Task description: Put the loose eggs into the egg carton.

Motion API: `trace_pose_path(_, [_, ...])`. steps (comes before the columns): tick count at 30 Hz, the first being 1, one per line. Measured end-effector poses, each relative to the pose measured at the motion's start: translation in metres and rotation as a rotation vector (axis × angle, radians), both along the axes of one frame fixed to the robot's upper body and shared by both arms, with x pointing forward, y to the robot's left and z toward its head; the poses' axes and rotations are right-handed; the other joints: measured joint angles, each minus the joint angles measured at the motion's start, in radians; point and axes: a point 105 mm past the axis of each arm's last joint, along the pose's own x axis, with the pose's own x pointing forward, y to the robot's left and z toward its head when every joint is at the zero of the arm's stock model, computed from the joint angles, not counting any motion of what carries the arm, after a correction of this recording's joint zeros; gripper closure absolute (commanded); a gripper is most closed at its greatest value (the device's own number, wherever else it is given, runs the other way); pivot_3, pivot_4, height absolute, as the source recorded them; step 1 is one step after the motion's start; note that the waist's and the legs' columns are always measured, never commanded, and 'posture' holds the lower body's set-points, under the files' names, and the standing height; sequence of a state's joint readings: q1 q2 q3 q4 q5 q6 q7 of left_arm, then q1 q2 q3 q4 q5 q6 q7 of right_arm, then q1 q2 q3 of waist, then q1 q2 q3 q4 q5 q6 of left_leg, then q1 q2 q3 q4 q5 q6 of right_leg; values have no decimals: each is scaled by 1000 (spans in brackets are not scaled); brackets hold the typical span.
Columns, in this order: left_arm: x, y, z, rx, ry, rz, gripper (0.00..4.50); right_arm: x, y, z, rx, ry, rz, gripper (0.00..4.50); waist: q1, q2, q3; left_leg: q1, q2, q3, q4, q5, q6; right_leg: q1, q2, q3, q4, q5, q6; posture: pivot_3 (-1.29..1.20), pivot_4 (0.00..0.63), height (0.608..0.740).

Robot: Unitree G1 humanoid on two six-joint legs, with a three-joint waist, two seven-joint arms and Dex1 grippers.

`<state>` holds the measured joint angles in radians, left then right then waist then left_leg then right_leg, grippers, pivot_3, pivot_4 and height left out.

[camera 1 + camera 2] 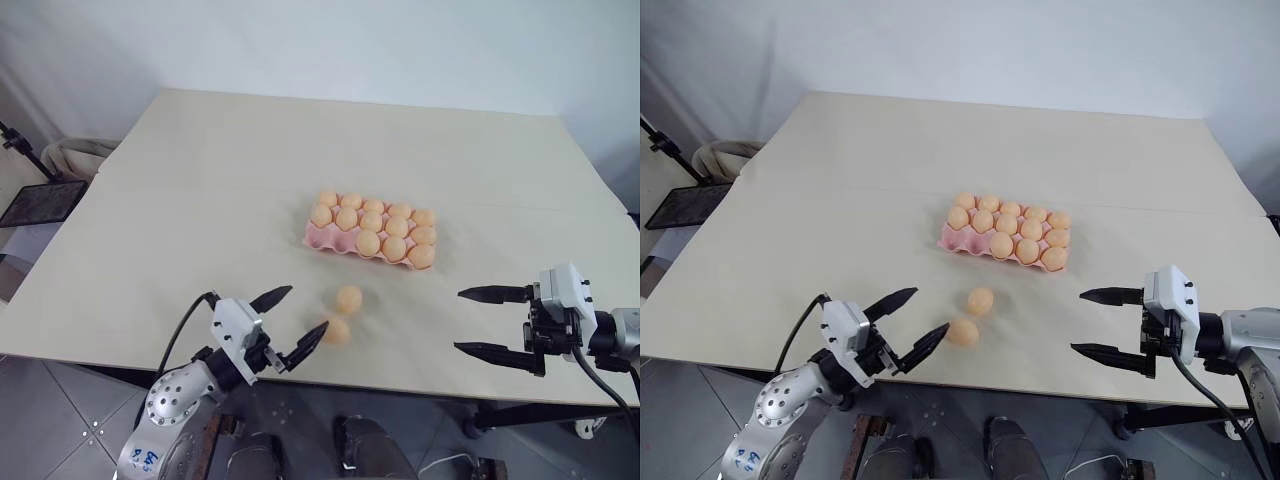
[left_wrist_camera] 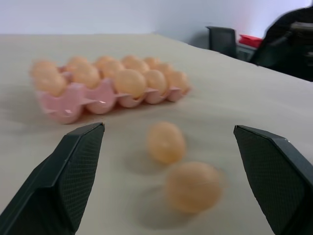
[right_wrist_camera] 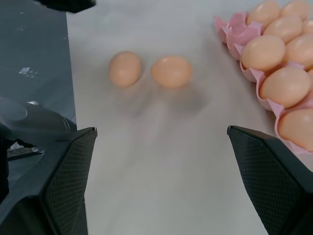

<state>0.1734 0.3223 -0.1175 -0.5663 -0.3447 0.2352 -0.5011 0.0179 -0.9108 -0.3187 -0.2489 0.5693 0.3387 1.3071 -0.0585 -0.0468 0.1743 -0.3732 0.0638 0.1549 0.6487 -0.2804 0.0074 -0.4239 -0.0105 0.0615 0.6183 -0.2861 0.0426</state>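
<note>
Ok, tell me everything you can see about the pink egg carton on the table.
The egg carton is a flat, lidless pink tray of moulded round cups, pulp-like in look, lying level near the middle of the pale table. It is rectangular, set slightly askew. Pale orange eggs sit in most of its cups; two cups at its near left end are empty. Two loose eggs lie on the table just in front, apart from it. Neither hand touches it.

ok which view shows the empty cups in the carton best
The left eye view: it looks down on the whole egg carton, where two front-left cups show bare pink. The right eye view shows much the same. The left wrist view sees it low from the side, and the right wrist view catches one edge.
</note>
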Motion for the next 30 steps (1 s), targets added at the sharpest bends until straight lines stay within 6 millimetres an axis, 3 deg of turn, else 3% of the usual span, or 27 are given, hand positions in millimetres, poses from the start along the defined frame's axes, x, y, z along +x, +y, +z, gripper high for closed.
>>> trace_pose_path(15, [15,-27,-17,34,125,-122,0,1,3,-10,-2,-2,-61,34,3,0,0,2,0,-1,-1,0,0,1,0,0,0,0,0,0,150,740])
trace_pose_path(30, [27,-30,-31,130,258,-148,0,1,7,-10,-7,-15,-74,34,3,1,0,1,0,-1,-2,0,0,1,0,0,0,0,-1,0,150,740])
